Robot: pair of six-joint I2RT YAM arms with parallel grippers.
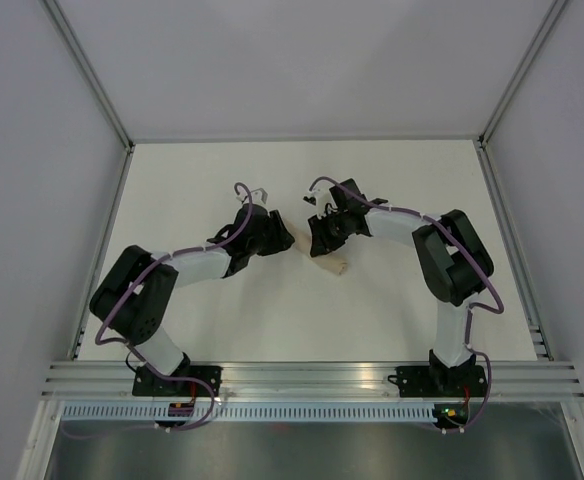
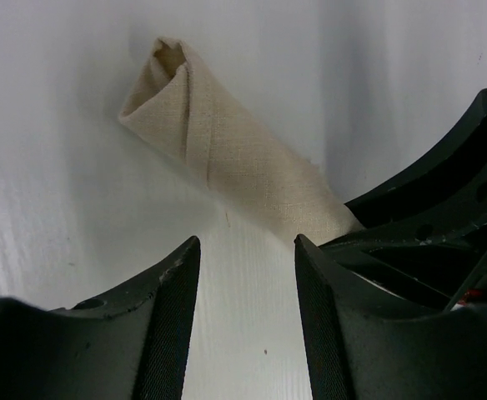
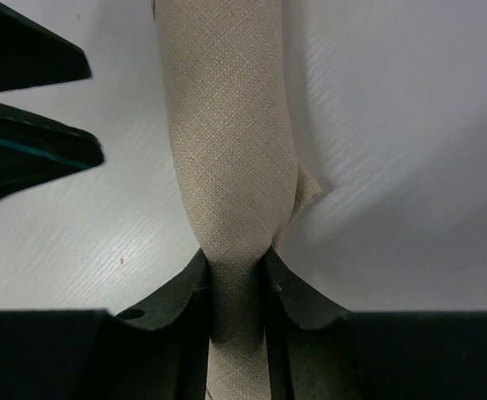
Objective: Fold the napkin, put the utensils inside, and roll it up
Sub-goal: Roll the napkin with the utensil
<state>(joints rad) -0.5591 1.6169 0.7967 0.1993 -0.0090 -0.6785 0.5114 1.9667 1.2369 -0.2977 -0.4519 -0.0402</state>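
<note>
Two hands: both are working close together at mid surface (image 1: 272, 320).
Napkin: the napkin (image 2: 227, 167) is lying on the surface as a tight roll, with one end gaping open.
Right hand: the right hand (image 3: 235, 262) is pinching the roll near its middle, jaws narrow.
Left hand: the left hand (image 2: 246, 246) is standing wide beside the roll, gripping nothing.
Contents: no utensils are showing, and whether any are sitting inside cannot be told.
Progress: folding and rolling are looking complete, with more handling seeming to remain.
</note>
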